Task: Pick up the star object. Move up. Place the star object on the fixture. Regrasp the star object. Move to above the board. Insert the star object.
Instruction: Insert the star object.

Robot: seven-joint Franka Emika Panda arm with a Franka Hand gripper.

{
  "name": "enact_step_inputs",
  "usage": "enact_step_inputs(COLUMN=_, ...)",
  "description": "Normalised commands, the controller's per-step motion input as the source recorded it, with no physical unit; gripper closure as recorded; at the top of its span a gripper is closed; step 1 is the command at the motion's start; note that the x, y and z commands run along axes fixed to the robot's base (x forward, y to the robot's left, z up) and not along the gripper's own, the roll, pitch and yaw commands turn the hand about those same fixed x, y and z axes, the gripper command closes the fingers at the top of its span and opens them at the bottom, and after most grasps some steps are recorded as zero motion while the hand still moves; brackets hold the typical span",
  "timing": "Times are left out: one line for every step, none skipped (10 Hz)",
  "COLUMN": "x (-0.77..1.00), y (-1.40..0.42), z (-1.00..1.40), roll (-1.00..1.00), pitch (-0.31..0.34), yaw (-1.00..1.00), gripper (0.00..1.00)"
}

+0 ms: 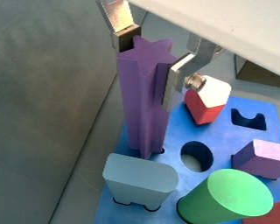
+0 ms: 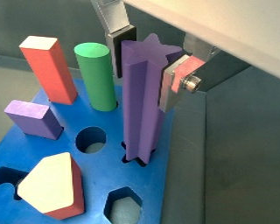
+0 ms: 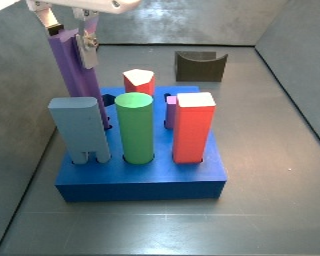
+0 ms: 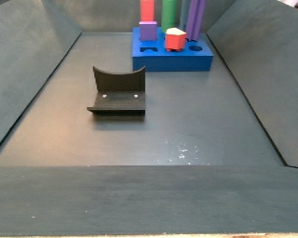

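The purple star object (image 1: 143, 105) stands upright with its lower end at a hole midway along a side edge of the blue board (image 1: 224, 144). My gripper (image 1: 150, 59) is at its top, a finger on either side, shut on it. Both wrist views show this; the peg (image 2: 140, 96) rises from the board (image 2: 14, 162) between the plates. In a side view the gripper (image 3: 69, 40) holds the peg (image 3: 65, 70) at the middle of the left edge of the board (image 3: 143, 180). The dark fixture (image 3: 199, 66) sits apart on the floor, bare.
The board also carries a green cylinder (image 3: 135, 128), a red block (image 3: 191, 125), a grey-blue peg (image 3: 77, 128), a red and white pentagon piece (image 3: 137, 80) and a short purple block (image 2: 31, 118). Grey bin walls (image 4: 33, 84) ring the floor.
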Motion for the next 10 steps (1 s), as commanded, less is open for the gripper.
enact_step_inputs(x=0.00, y=0.00, z=-0.40, roll=0.10, pitch=0.056, yaw=0.03, gripper=1.00)
enact_step_inputs(x=0.17, y=0.00, z=-0.43, roll=0.09, pitch=0.130, yaw=0.02, gripper=1.00)
enact_step_inputs(x=0.22, y=0.02, z=-0.45, roll=0.02, pitch=0.123, yaw=0.00, gripper=1.00)
enact_step_inputs(x=0.30, y=0.02, z=-0.45, roll=0.01, pitch=0.159, yaw=0.00, gripper=1.00)
enact_step_inputs(x=0.28, y=0.03, z=-0.46, roll=0.03, pitch=0.160, yaw=0.00, gripper=1.00)
enact_step_inputs(x=0.31, y=0.03, z=-0.49, roll=0.03, pitch=0.173, yaw=0.00, gripper=1.00)
enact_step_inputs(x=0.30, y=0.04, z=-0.47, roll=0.05, pitch=0.180, yaw=0.00, gripper=1.00)
enact_step_inputs(x=0.21, y=0.08, z=-0.50, roll=0.10, pitch=0.174, yaw=0.00, gripper=1.00)
enact_step_inputs(x=0.00, y=0.11, z=-0.45, roll=0.09, pitch=0.140, yaw=-0.06, gripper=1.00)
enact_step_inputs(x=-0.19, y=0.12, z=-0.37, roll=0.11, pitch=0.117, yaw=-0.10, gripper=1.00)
